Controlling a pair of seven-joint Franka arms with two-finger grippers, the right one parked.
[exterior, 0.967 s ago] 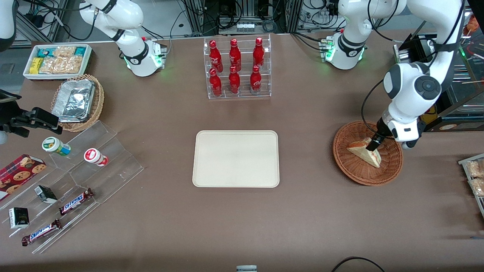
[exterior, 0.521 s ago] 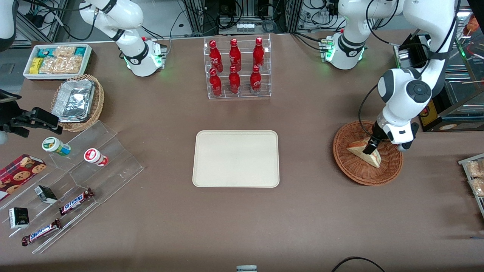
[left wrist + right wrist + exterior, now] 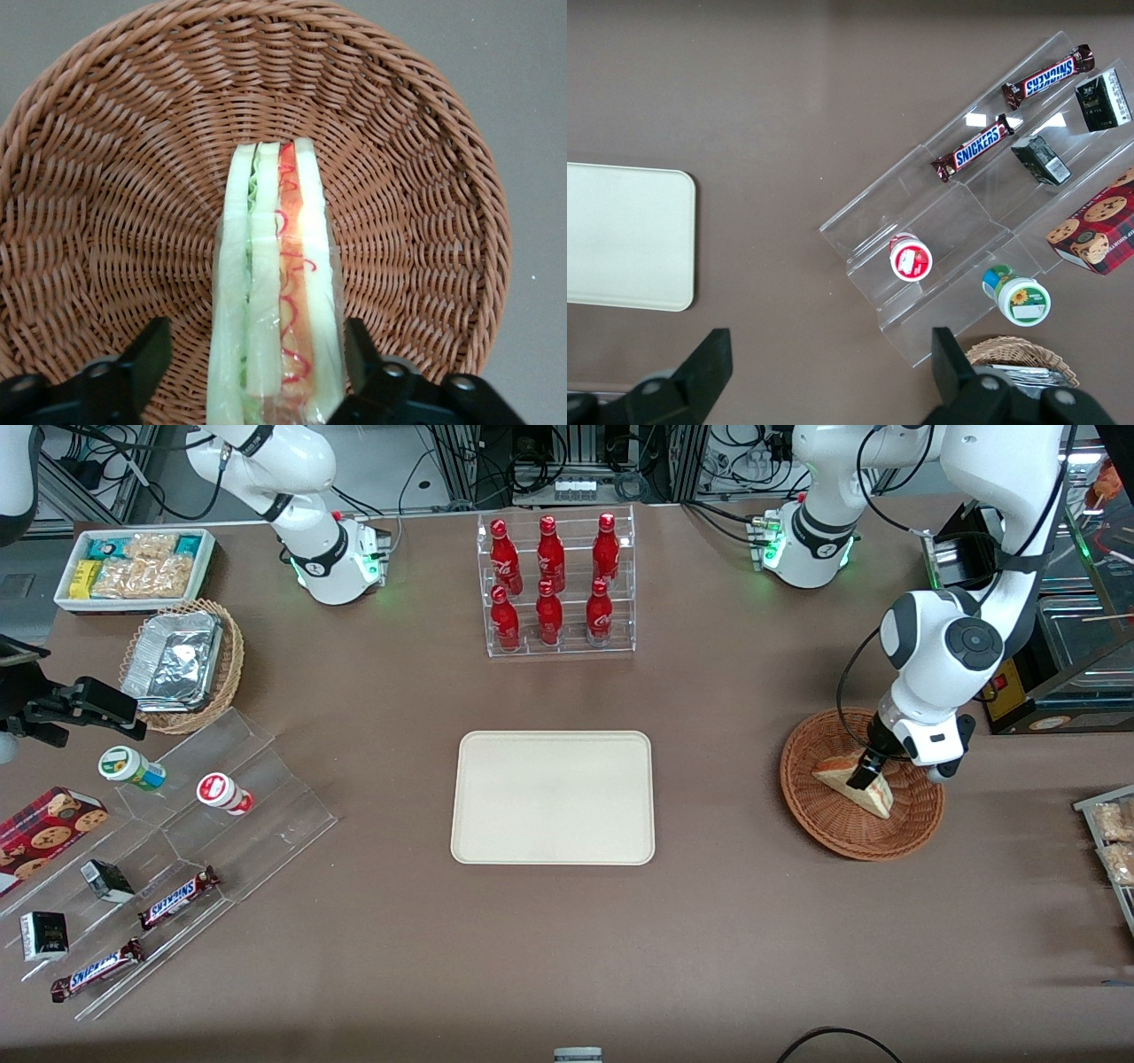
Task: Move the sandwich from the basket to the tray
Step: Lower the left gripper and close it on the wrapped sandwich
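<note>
So the end effector (image 3: pixel 864 772) is down inside the basket (image 3: pixel 833 828), right at the sandwich (image 3: pixel 873 795). In the wrist view its 2 fingers (image 3: pixel 149 354) sit spread apart, 1 on each side of the sandwich (image 3: pixel 276 292), with a visible gap between each pad and the bread, so nothing is clamped. The sandwich stands on edge on the woven bottom of the basket (image 3: pixel 115 204), cut side facing the wrist camera: pale bread outside, green filling on one side and a red-orange layer on the other, all under clear wrap.

Taking the basket as the landmark: the tray (image 3: pixel 553 797) lies flat on the brown table (image 3: pixel 709 939), well apart from the basket, toward the parked arm's end, at about the same distance from the front camera. The clear rack with 6 red bottles (image 3: pixel 555 584) is farther from the front camera than the basket and also off toward the parked arm's end. Way down that end are the stepped acrylic display (image 3: pixel 221 806) with 2 Snickers bars (image 3: pixel 177 897), 2 small cups and a cookie box (image 3: pixel 40 837), plus a lighter wicker basket holding foil containers (image 3: pixel 177 660) and a white bin of snack packets (image 3: pixel 133 567).
</note>
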